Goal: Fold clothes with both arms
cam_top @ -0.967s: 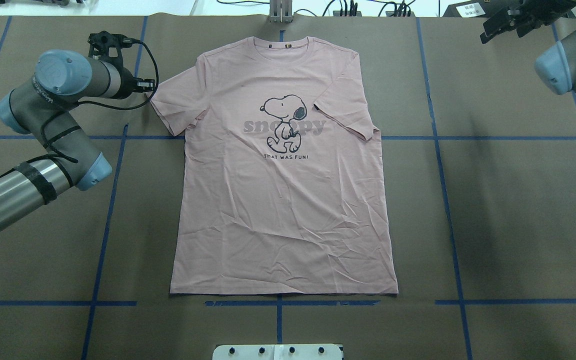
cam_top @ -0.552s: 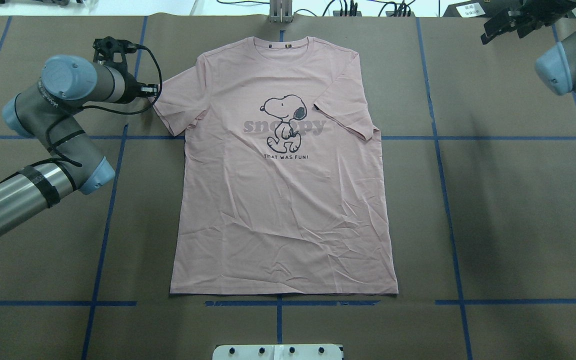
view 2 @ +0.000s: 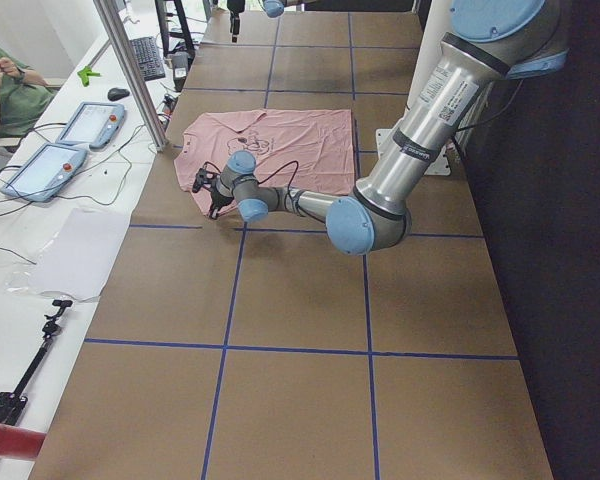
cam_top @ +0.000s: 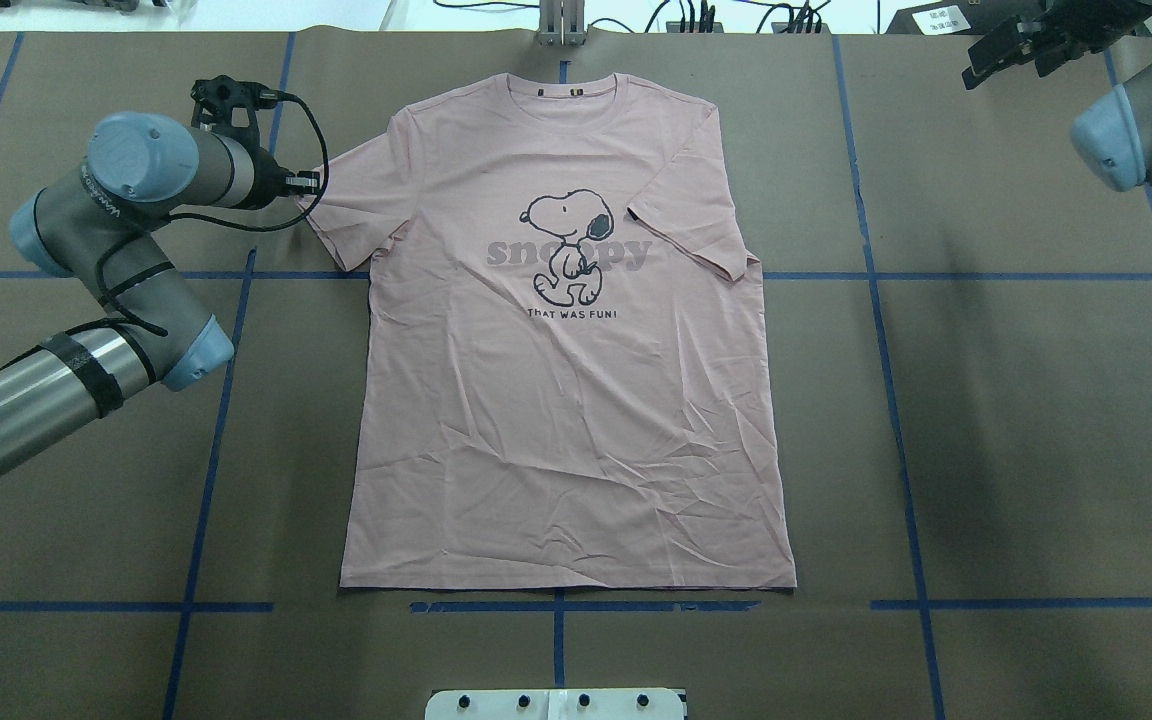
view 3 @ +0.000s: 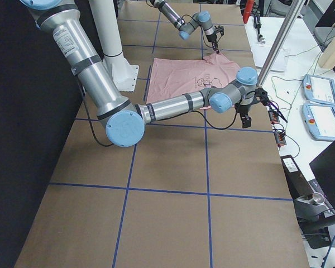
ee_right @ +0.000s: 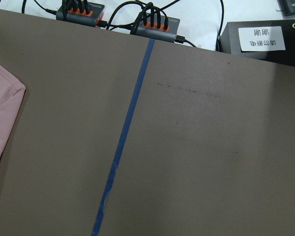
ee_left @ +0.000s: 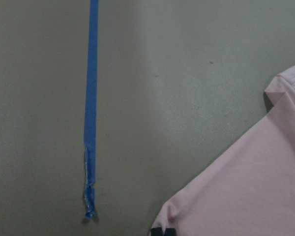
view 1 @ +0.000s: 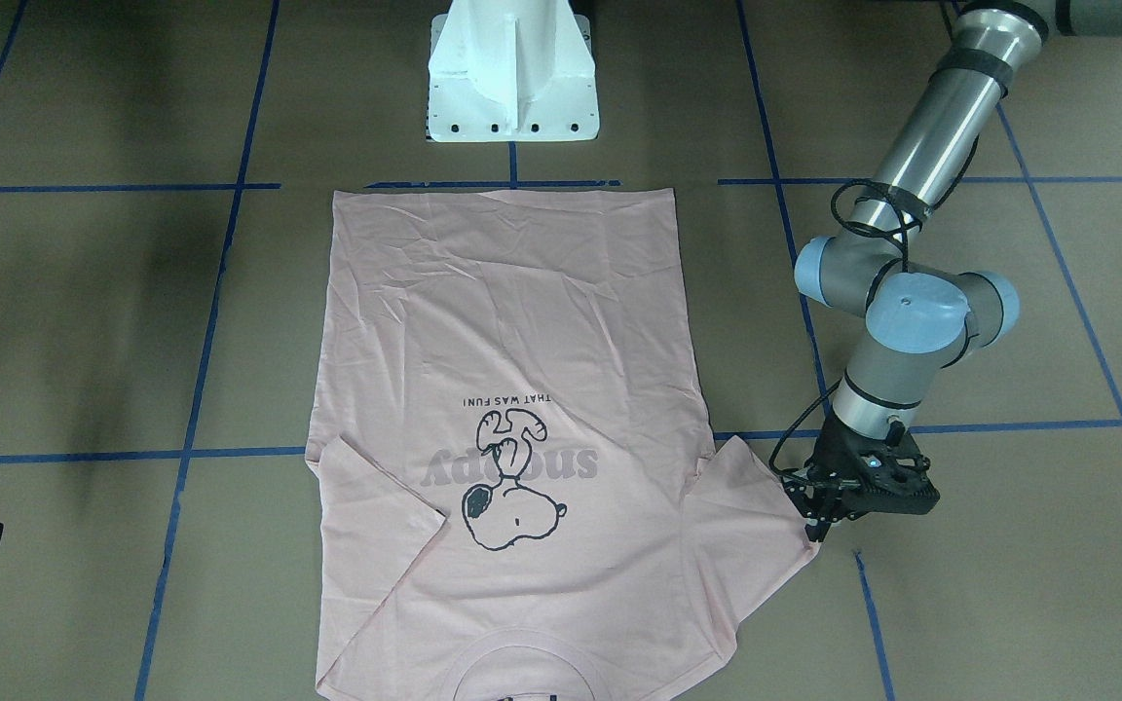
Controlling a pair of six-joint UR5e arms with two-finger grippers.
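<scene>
Overhead camera is looking forward and down from behind the robot; base (cam_top: 556, 703) is sitting at its bottom edge, whole shirt (cam_top: 566, 420) mid-frame. Front camera is facing back at the robot, steeply down, base at top, print upside-down. Both are sharing shirt and left arm (cam_top: 26, 400). Side cameras are looking along the table (view 2: 300, 300) from opposite ends, each with its near arm looming large. Left wrist camera is hanging close over shirt edge and tape (ee_left: 91, 98). Right wrist camera is looking at bare table, tape and cables (ee_right: 152, 19).

Brown table (cam_top: 1036, 420) with blue tape lines (cam_top: 986, 275) carries a flat pink T-shirt (cam_top: 556, 420).
</scene>
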